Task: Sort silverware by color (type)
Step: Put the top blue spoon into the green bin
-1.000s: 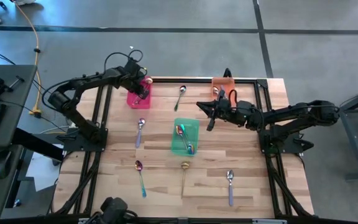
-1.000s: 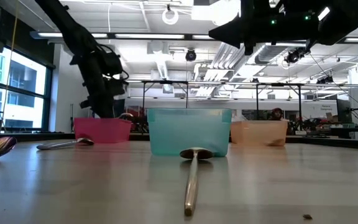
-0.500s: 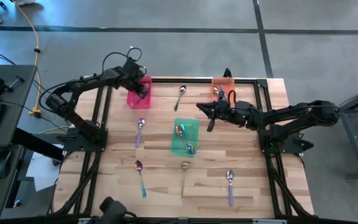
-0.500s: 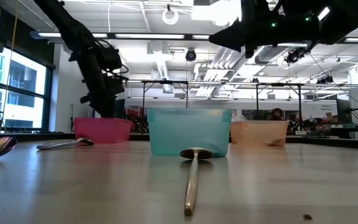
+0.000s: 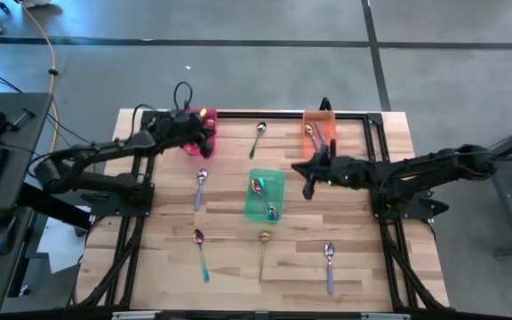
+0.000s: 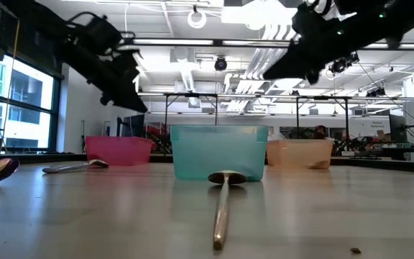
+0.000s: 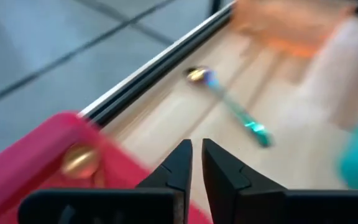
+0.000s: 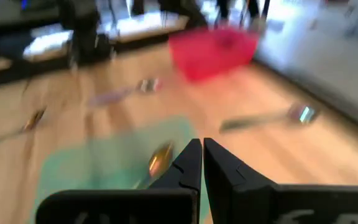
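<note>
from above, spoons (image 5: 200, 188) lie spread on the bench (image 5: 229, 267), some in the green bin (image 5: 264, 196). left claw (image 5: 204, 140) hangs by the pink bin (image 5: 195, 142), nearly closed, empty. right claw (image 5: 308, 189) is closed, empty. down low, a gold spoon (image 6: 222, 208) lies flat. spoons look light, stiff, slippery; pinch the thin handle.

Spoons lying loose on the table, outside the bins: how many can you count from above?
5: one between the pink and orange bins, one left of the green bin, three along the near edge.
</note>
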